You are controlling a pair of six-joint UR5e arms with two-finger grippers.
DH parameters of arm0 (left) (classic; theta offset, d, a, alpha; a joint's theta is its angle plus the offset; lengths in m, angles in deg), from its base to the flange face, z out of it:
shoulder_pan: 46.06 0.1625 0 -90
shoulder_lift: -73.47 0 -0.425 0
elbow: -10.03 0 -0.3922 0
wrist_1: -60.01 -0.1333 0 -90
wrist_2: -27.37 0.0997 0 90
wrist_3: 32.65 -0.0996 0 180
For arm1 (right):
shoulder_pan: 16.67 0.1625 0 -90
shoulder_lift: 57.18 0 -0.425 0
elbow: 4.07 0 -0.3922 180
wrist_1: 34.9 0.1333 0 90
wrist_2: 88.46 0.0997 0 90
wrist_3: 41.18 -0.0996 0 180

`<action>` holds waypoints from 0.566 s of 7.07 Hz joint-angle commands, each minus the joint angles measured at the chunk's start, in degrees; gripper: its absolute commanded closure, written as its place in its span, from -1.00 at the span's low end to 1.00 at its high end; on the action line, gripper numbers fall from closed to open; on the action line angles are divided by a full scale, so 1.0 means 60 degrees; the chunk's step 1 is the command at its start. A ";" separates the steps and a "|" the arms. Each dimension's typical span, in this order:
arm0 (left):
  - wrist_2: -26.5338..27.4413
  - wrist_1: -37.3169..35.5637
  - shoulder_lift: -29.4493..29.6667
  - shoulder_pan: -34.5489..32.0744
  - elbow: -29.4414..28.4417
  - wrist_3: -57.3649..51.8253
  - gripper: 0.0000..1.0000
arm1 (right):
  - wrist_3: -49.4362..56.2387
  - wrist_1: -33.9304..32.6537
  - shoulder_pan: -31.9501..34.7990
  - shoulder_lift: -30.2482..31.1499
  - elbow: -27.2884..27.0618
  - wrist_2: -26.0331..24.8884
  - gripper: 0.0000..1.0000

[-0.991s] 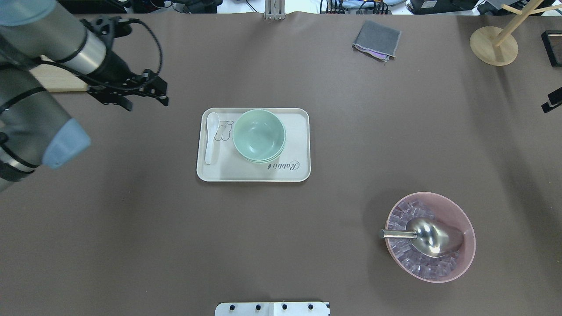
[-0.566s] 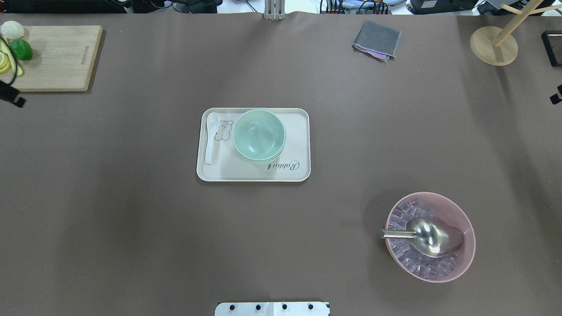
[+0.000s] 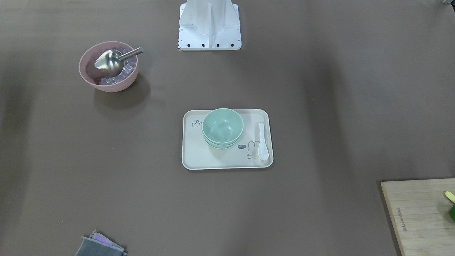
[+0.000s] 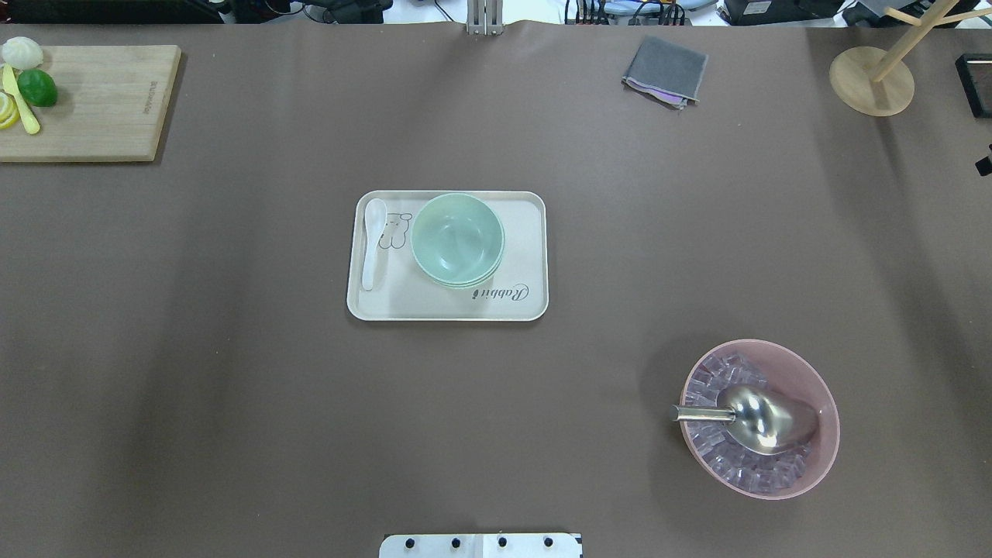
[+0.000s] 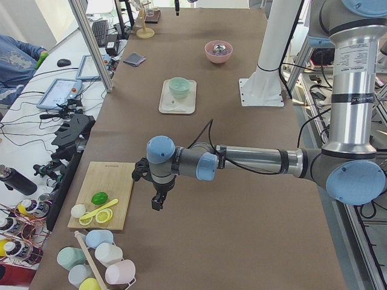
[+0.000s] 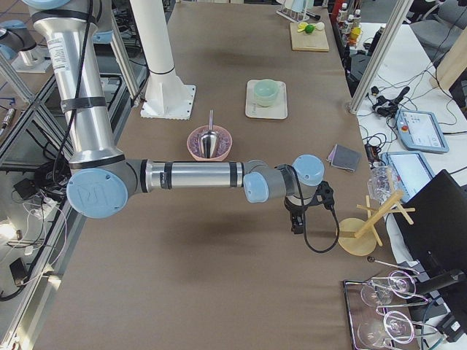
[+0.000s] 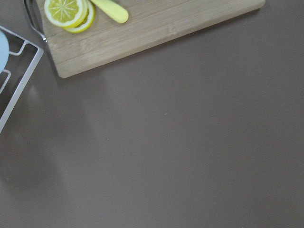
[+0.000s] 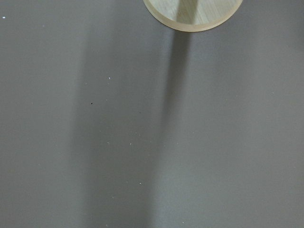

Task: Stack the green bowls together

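Note:
The green bowls (image 4: 457, 236) sit nested in one stack on the right half of a cream tray (image 4: 434, 306). The stack also shows in the front view (image 3: 223, 125), the left view (image 5: 179, 86) and the right view (image 6: 267, 91). My left gripper (image 5: 157, 204) hangs over bare table beside the cutting board, far from the tray; I cannot tell whether it is open or shut. My right gripper (image 6: 295, 224) hangs near the wooden stand, far from the tray; only a black sliver of it shows at the overhead view's right edge, and I cannot tell its state. Neither wrist view shows fingers.
A white spoon (image 4: 373, 244) lies on the tray's left side. A pink bowl (image 4: 831, 434) of ice with a metal scoop (image 4: 763, 422) stands at the near right. A cutting board (image 4: 101, 101) with lime and lemon, a grey cloth (image 4: 666, 70) and a wooden stand (image 4: 868, 81) are at the back.
My left arm has drawn back to the left, out of the overhead view, uncovering the cutting board. My right gripper has slid further off the right edge. The bowls have not moved.

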 commanded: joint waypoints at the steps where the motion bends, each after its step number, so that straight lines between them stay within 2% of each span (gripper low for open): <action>1: -0.0194 0.0292 -0.0363 -0.0286 0.0140 0.0005 -0.97 | -0.0009 0.0043 0.0002 0.0055 -0.0017 0.0011 -1.00; 4: -0.0180 0.0292 -0.0378 -0.0271 0.0082 0.0006 -0.97 | 0.0006 0.0028 0.0002 0.0026 -0.0002 -0.0033 -1.00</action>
